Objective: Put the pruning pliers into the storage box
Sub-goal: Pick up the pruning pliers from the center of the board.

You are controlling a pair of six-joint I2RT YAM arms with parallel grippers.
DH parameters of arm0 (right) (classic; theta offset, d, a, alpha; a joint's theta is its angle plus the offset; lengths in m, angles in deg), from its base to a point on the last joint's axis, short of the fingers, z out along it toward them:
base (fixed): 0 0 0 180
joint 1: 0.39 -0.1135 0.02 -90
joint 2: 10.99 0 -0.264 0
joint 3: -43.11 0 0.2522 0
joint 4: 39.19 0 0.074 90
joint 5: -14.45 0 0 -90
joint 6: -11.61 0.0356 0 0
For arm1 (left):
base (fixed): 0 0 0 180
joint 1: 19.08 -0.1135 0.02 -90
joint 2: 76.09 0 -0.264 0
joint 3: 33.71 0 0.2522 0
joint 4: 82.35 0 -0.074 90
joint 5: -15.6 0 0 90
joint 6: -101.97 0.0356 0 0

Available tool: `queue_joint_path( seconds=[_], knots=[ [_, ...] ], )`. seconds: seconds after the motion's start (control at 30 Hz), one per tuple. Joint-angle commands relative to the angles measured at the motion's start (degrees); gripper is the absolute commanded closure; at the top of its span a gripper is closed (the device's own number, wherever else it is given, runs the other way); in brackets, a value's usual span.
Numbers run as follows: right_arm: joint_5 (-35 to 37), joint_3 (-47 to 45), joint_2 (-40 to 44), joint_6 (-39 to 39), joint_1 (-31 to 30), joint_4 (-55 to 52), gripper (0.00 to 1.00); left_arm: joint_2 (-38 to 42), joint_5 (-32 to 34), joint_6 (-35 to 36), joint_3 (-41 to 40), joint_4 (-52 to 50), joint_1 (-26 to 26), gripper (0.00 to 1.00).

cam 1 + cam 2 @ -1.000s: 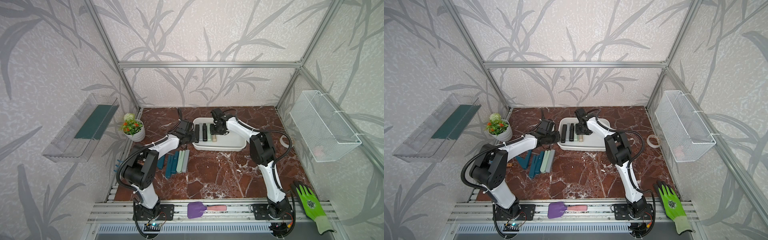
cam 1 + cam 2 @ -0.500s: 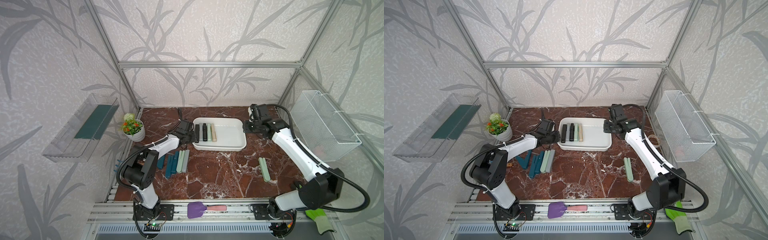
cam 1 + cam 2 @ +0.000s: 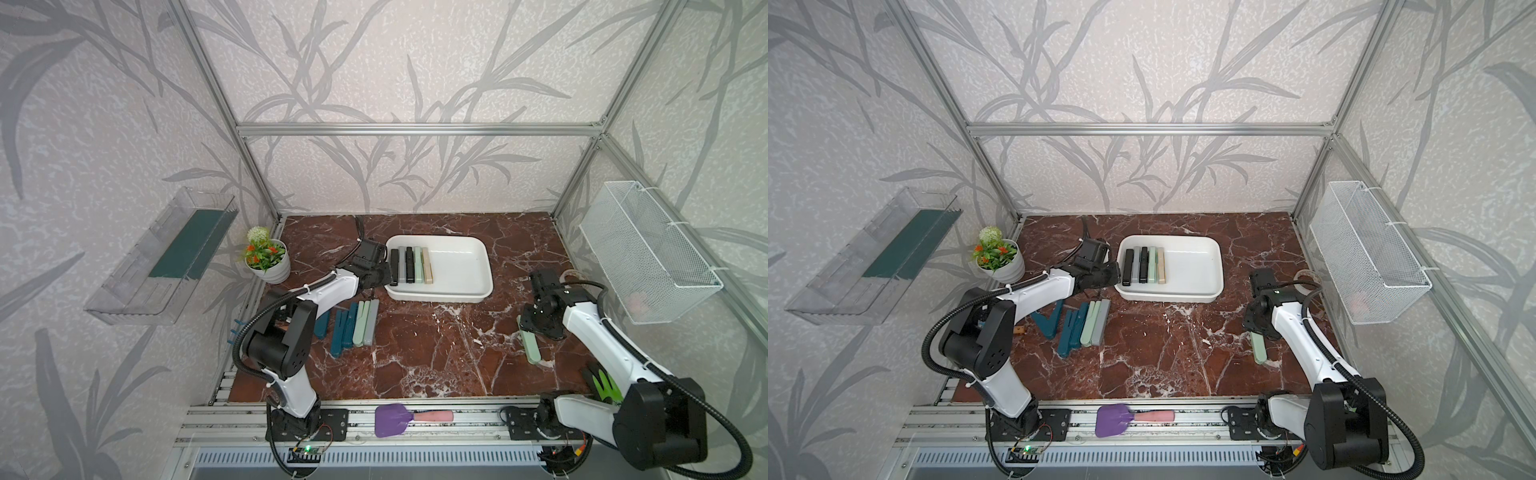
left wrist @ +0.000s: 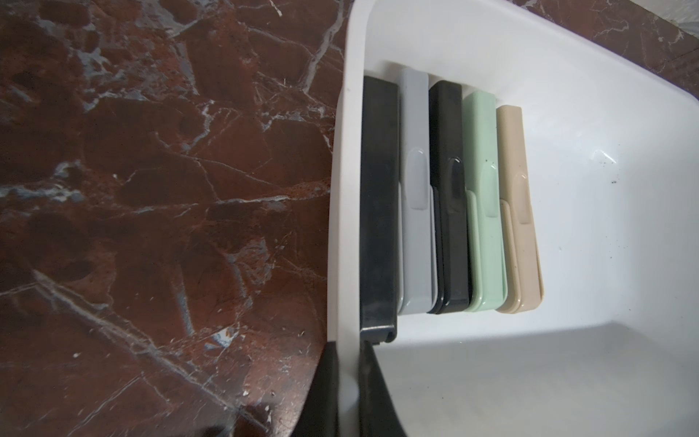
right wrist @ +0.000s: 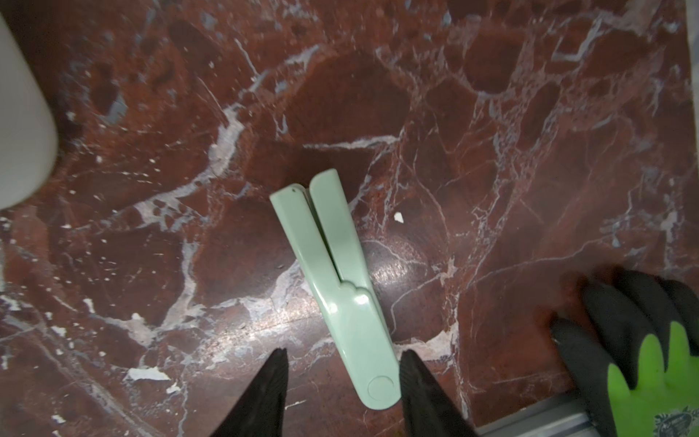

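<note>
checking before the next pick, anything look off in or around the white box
The black pliers against the storage box wall sits out of line, its end jutting past the other four. One pale green pliers lies alone, handles slightly splayed.

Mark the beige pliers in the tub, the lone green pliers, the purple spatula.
Beige plastic pliers (image 4: 518, 212): left wrist view, mid-body.
Lone pale green pliers (image 5: 342, 291): right wrist view, middle.
Purple flat spatula (image 3: 391, 420): a top view, blade.

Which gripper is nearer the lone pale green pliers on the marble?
Right. The right gripper hangs open over one end of the pale green pliers; the left gripper is far off, shut on the storage box rim.
</note>
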Motion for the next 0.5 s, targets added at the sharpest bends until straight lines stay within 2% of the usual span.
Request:
queue_joint_path(
  seconds=[0.0, 0.13, 0.23, 0.47],
  knots=[
    [-0.6, -1.9, 0.3, 2.9, 0.5, 1.6, 0.50, 1.7, -0.1, 0.6, 0.2, 2.4, 0.6, 0.90],
    [-2.2, -3.9, 0.1, 2.7, 0.8, 2.7, 0.50, 1.4, -0.4, 0.4, 0.2, 2.7, 0.6, 0.88],
    [-3.5, -6.1, -0.1, 2.5, 0.8, 4.8, 0.44, 1.4, -0.4, 0.4, 0.2, 2.6, 0.6, 0.86],
    [-5.4, -7.0, -5.1, 1.6, 0.8, 7.0, 0.40, 3.0, 0.4, 0.7, -0.1, 2.2, 0.6, 0.74]
  ],
)
